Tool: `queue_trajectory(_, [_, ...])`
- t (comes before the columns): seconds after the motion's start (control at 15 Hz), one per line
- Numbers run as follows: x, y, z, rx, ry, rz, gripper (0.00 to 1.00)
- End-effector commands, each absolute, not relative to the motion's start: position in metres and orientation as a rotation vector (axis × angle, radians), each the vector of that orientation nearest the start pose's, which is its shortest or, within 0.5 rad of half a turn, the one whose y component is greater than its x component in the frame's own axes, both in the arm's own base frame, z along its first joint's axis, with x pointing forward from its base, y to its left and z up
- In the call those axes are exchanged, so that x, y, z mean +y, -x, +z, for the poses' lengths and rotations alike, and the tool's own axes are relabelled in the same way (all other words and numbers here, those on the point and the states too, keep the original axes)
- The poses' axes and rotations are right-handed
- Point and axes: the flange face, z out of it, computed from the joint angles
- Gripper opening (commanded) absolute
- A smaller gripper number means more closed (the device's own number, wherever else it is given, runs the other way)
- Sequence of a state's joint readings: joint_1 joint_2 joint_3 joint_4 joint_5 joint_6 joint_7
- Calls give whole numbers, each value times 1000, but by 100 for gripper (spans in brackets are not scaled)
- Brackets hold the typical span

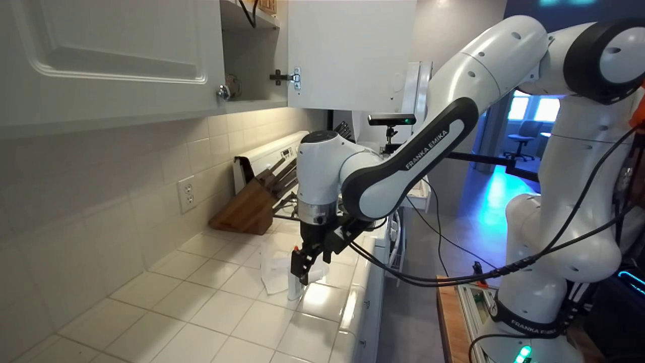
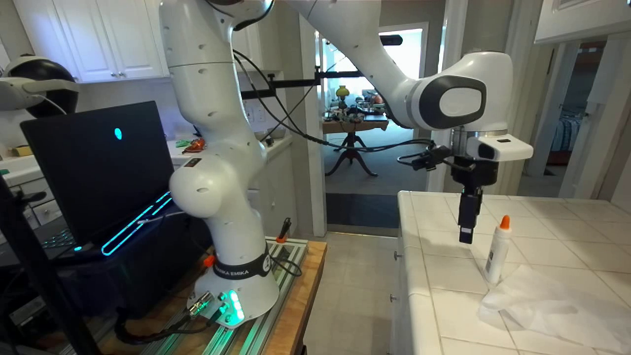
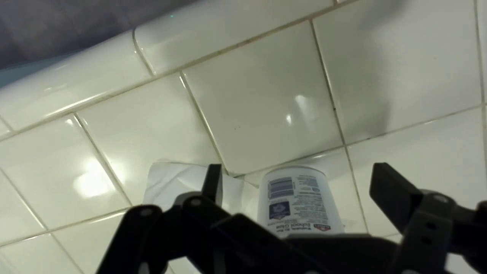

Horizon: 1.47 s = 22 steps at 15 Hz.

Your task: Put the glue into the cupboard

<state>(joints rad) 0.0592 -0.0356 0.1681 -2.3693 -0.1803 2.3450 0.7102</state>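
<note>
The glue, a slim white bottle with an orange-red pointed cap, stands on the tiled counter in both exterior views (image 1: 294,288) (image 2: 498,254). In the wrist view its labelled body (image 3: 298,205) shows between the fingers; its cap is hidden there. My gripper (image 1: 313,266) points down, open and empty, with its fingertips beside the bottle's upper part. In an exterior view the gripper (image 2: 466,235) appears a little to one side of the bottle. The cupboard (image 1: 116,38) is the white upper cabinet. One of its doors (image 1: 347,55) stands open, showing a shelf and darker inside (image 1: 254,58).
A crumpled translucent sheet or bag (image 2: 557,308) lies beside the glue. A wooden knife block (image 1: 247,204) and a stove (image 1: 269,151) stand farther along the wall. A glass (image 1: 233,86) sits in the cupboard. The counter's edge (image 2: 419,305) and loose cables (image 1: 423,280) are near the arm.
</note>
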Motion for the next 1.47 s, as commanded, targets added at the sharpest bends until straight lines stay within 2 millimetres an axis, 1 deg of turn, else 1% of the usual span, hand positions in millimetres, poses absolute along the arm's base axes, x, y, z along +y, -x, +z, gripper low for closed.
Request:
queue_trajectory(0.0, [108,-497,341,397,3231,-11,100])
queue_trajectory(0.13, [107,-502,343,366,3238,-51,100])
queue_trajectory(0.33, [109,-509,342,366,3191,-105,100])
queue_trajectory(0.73, [114,-520,334,336,3129,-108,100])
queue_trajectory(0.93, [114,-525,336,296,3135,-181,100])
queue_trajectory(1.07, [113,-529,338,274,3134,-239,100])
queue_trajectory(1.4, [108,-533,337,270,3124,-263,100])
